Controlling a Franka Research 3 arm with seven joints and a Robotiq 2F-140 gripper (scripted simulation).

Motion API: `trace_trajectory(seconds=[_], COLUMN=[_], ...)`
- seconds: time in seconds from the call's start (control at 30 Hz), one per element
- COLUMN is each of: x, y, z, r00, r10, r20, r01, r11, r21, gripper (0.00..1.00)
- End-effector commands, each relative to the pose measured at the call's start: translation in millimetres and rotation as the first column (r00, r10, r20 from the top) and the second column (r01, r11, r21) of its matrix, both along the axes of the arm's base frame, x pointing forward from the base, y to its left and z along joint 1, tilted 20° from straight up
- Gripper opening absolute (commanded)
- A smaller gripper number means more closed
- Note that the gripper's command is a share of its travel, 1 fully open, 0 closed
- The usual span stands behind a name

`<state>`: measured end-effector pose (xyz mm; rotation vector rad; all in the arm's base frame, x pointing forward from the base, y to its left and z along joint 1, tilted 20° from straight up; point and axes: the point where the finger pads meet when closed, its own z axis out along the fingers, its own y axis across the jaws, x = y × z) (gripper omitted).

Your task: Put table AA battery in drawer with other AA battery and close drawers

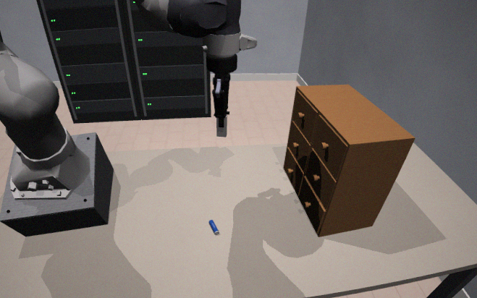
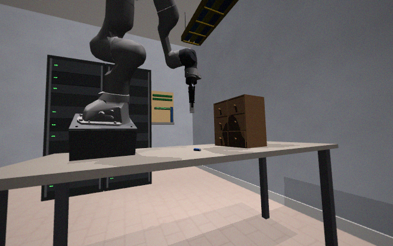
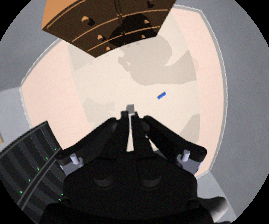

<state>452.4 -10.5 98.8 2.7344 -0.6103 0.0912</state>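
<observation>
A blue AA battery (image 1: 213, 226) (image 2: 197, 149) (image 3: 161, 95) lies on its side on the table (image 1: 180, 273) (image 2: 161, 163), in front of the chest. The wooden chest (image 1: 373, 177) (image 2: 256, 122) (image 3: 65, 17) stands upright on the table, with its drawers in two columns of three, each with a knob. All drawers look pushed in, so their contents are hidden. My gripper (image 1: 221, 132) (image 2: 191, 108) (image 3: 130, 110) is shut and empty, pointing down. It hangs well above the table, in front of the chest's drawer side and away from the battery.
The arm's base block (image 1: 103, 199) (image 2: 103, 143) stands at the left of the table. A dark server rack (image 1: 95, 55) (image 2: 79, 76) stands behind the table. A grey wall (image 1: 418, 66) (image 2: 329, 91) rises behind the chest. A yellow tray-like rack (image 2: 207, 22) hangs overhead.
</observation>
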Motion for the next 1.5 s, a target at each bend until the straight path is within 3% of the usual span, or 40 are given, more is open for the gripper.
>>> trace_trajectory(seconds=[0.0,0.37,0.57,0.77,0.83,1.07,1.33,1.4,1.47], x=[-1.8,-1.8,-1.8,-1.8,-1.8,-1.8,-1.9,-1.9,-1.9], y=[-6,-15,-22,-29,-29,-38,-49,-49,-51], z=[2.3,8.6,13.3,18.5,18.5,24.8,32.4,32.4,34.3], r00=[0.988,0.937,0.872,0.780,0.780,0.637,0.431,0.431,0.374], r10=[-0.143,-0.328,-0.458,-0.586,-0.586,-0.722,-0.844,-0.844,-0.867], r20=[0.054,0.122,0.171,0.220,0.220,0.272,0.320,0.320,0.329], r01=[0.144,0.329,0.460,0.590,0.590,0.727,0.852,0.852,0.876], r11=[0.990,0.944,0.887,0.806,0.806,0.679,0.497,0.497,0.447], r21=[-0.008,0.006,0.026,0.054,0.054,0.099,0.165,0.165,0.183], gripper=[0.00,0.00,0.00,0.00,0.00,0.00,0.00,0.00,0.00])
